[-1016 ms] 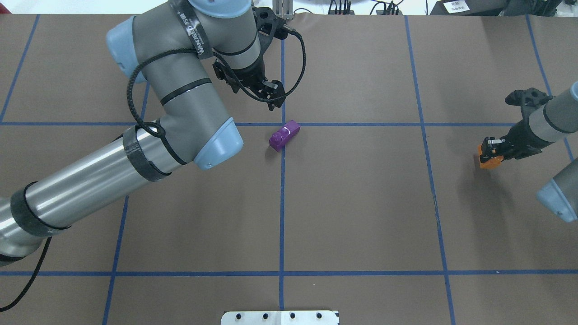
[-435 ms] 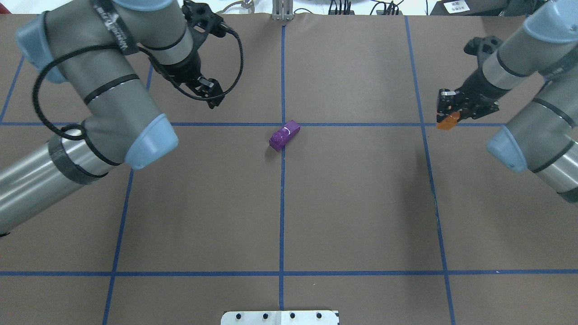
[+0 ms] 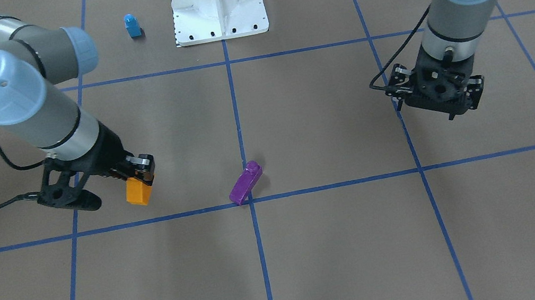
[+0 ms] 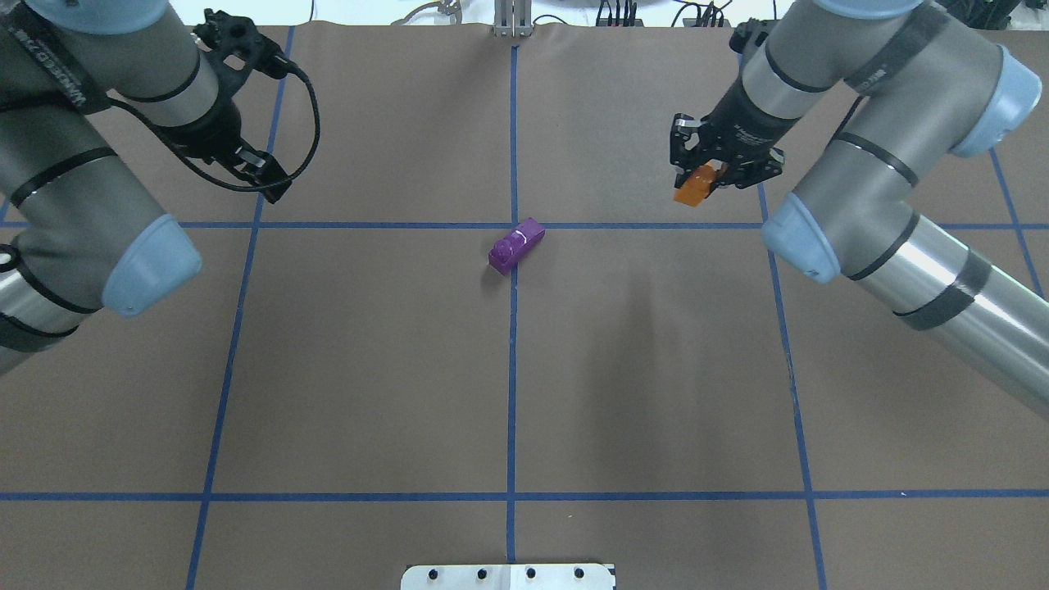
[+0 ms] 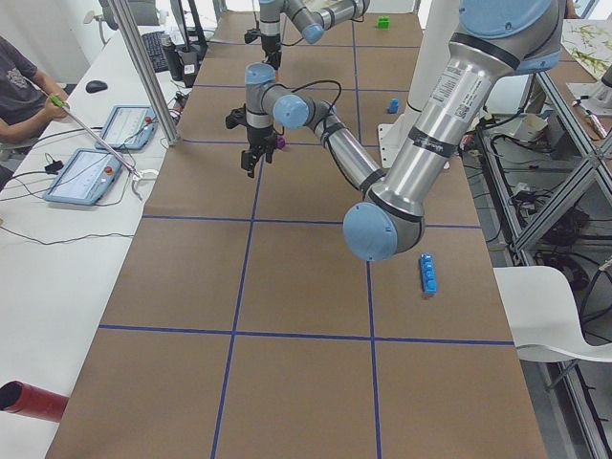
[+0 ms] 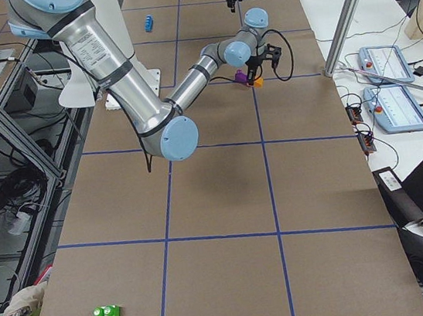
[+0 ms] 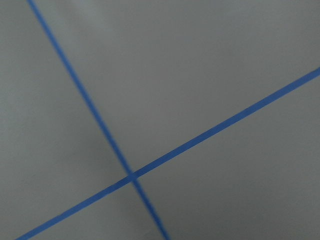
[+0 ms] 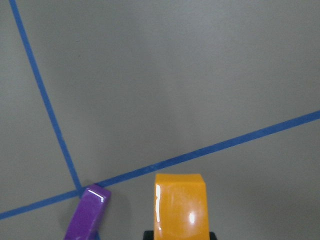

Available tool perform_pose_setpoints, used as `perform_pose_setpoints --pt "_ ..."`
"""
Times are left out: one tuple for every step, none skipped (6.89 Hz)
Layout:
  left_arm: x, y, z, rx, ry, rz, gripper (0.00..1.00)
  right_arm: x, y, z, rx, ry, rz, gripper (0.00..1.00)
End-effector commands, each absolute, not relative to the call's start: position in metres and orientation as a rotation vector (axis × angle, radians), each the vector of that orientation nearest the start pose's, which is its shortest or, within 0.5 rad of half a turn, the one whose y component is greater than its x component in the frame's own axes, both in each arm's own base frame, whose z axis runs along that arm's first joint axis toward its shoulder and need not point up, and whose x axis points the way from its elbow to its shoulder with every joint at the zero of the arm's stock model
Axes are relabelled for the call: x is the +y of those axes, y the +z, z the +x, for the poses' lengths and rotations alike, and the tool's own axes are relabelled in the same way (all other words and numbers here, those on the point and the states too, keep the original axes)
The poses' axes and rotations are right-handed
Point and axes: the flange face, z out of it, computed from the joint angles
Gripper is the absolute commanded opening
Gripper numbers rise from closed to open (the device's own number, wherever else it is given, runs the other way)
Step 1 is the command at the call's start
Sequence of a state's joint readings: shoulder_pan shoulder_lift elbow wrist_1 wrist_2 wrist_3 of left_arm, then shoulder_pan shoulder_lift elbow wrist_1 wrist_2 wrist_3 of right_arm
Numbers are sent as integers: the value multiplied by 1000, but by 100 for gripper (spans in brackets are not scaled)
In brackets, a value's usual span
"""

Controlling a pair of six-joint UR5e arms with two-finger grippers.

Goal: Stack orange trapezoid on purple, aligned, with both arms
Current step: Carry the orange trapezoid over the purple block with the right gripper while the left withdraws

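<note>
The purple brick (image 4: pixel 516 246) lies on its side on the brown table at the centre grid crossing, untouched; it also shows in the front view (image 3: pixel 246 182) and at the bottom left of the right wrist view (image 8: pixel 89 212). My right gripper (image 4: pixel 702 174) is shut on the orange trapezoid (image 4: pixel 691 187) and holds it above the table, right of and beyond the purple brick. The trapezoid also shows in the front view (image 3: pixel 138 191) and the right wrist view (image 8: pixel 180 207). My left gripper (image 4: pixel 270 184) hangs empty far to the left; its fingers are wide open.
A blue brick (image 3: pixel 132 25) stands beside the white base mount (image 3: pixel 217 2). Another blue brick (image 5: pixel 427 273) lies near my left arm's base side. A green brick (image 6: pixel 106 313) lies far off at the right end. Blue tape lines grid the table.
My right arm has carried the orange trapezoid leftward and away from the robot, toward the purple brick. My left arm has swung left, away from the purple brick. The purple brick has not moved.
</note>
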State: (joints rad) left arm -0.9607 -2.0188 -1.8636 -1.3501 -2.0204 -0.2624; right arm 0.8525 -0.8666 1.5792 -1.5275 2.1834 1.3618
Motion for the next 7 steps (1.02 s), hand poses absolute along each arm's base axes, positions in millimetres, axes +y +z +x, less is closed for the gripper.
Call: perform_pose_setpoints --pt "-541 382 192 622 463 224 100 -586 161 -481 -893 533 -172 0" --pt "-541 409 151 623 490 219 100 -587 149 -503 -871 655 -216 0" --pt "-540 432 128 606 521 214 100 -577 128 -539 -849 738 -231 0" --pt "-543 442 123 599 522 203 100 -562 119 -575 -822 768 -200 0" --pt "-536 458 118 595 532 189 100 -552 121 -586 -813 779 -214 0" --pt "-534 461 115 596 532 194 100 -548 121 -590 -815 820 -236 0" --pt "-534 461 115 596 534 196 100 -548 124 -590 -811 879 -263 0"
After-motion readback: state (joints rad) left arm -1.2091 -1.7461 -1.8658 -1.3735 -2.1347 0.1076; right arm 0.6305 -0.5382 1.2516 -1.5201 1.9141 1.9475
